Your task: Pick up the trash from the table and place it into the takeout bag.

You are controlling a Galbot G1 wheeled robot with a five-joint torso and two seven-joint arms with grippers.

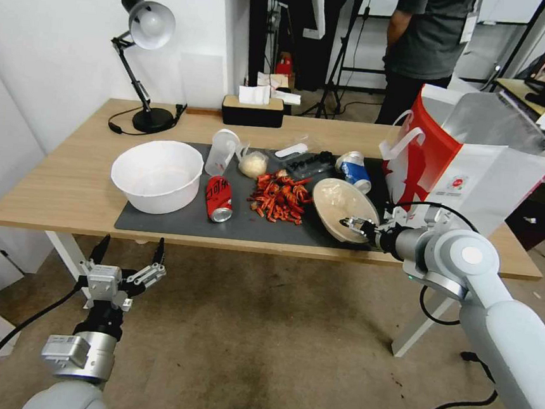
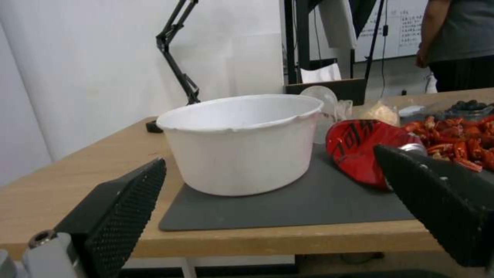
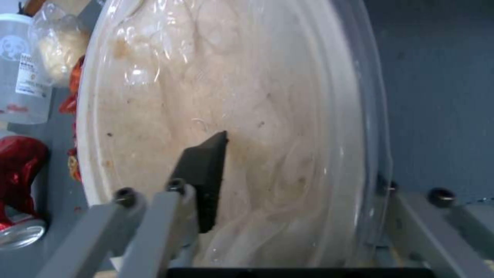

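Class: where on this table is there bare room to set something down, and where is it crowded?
Free: bare wood of the table left of the white bowl, and the mat strip before the red can. Crowded: from the shells to the bag.

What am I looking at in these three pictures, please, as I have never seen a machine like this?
It is a wheeled robot with two arms, each ending in a two-fingered gripper. The wide picture comes from a camera on its head; the other two come from cameras on its wrists.

The table carries a dark mat with meal leftovers: a white tub, a red cola can on its side, a clear plastic cup, red shellfish scraps, a blue-and-white can and a beige bowl. The takeout bag stands open at the right end.

The right gripper is at the beige bowl's near rim, one finger inside and the other outside, as the right wrist picture shows. The left gripper hangs open before the table, holding nothing; its wrist camera looks at the tub.
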